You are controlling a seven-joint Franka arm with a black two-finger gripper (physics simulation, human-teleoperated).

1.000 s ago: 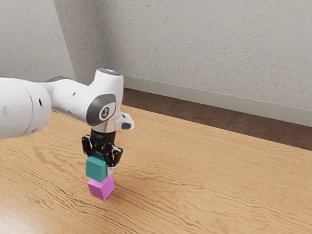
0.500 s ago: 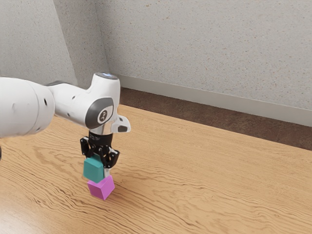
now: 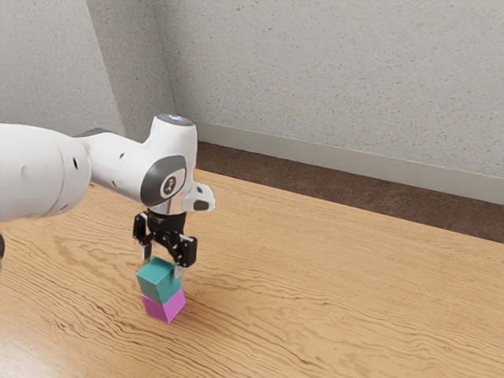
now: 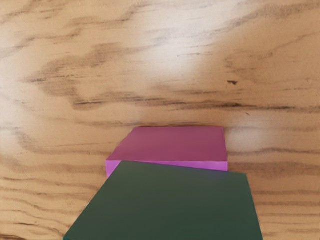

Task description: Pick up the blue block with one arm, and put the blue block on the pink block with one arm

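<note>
Toward seven o'clock on the wooden table [image 3: 331, 268], the blue block [image 3: 157, 279] sits stacked on the pink block [image 3: 164, 305], slightly twisted against it. At its twelve o'clock hangs the gripper [image 3: 163, 264], fingers spread, gripping nothing.

Bright, soft shadows, perhaps glare on table [image 4: 165, 55]

wooden table [image 3: 354, 276], speckled grey wall [image 3: 354, 71]

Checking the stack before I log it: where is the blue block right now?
In the exterior view's lower left, the blue block rests on top of the pink block on the wooden table, directly beneath the pincer.
</note>
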